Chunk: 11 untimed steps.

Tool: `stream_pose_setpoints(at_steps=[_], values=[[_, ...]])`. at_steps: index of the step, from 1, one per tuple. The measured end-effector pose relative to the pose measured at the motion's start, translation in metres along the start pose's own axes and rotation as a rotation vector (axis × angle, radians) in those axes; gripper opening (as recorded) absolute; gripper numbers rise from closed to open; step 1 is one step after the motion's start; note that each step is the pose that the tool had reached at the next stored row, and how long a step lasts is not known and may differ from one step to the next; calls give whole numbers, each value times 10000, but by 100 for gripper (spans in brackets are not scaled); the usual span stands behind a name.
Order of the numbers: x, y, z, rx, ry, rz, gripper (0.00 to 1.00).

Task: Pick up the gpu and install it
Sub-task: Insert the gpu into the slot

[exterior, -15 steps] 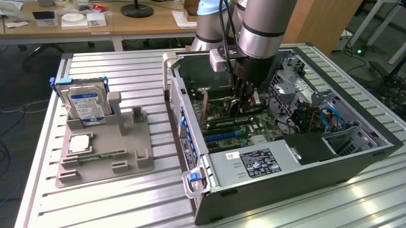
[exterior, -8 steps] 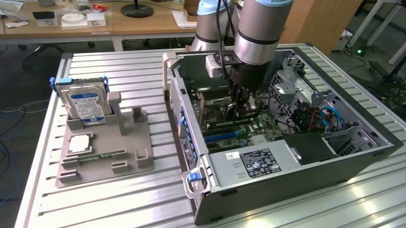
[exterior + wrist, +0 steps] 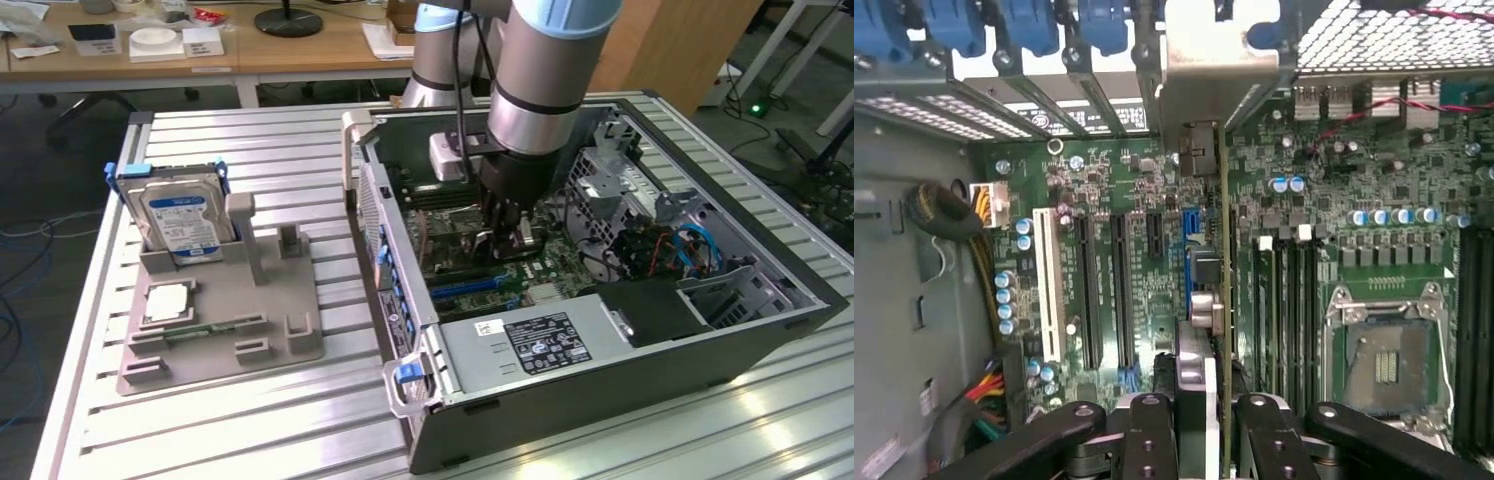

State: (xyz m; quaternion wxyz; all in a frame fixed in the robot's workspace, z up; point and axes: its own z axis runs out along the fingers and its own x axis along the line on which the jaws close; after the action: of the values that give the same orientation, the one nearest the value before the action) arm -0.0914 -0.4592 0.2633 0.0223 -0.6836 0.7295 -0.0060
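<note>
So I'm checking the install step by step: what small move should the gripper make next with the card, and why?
Probably a slow, straight press down toward the motherboard. The gripper is shut on the thin dark GPU card with its pale metal bracket, held edge-on inside the open black computer case over the green motherboard; whether it has seated in a slot cannot be told.

Light fell evenly and fairly bright from overhead in the exterior view, with pale glare patches on the ribbed metal table (image 3: 747,420) at the lower right of the frame. Inside the computer case (image 3: 801,300) it was dimmer and shadowed. In the wrist view, the white bracket (image 3: 1219,45) at the top centre was overexposed, and the near gripper (image 3: 1199,440) looked soft and blurred.
</note>
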Motion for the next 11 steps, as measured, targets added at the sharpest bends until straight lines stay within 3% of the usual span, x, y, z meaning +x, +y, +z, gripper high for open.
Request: stream_pose_setpoints(at_steps=[11], values=[[8,55,175,-43,4,0,28]])
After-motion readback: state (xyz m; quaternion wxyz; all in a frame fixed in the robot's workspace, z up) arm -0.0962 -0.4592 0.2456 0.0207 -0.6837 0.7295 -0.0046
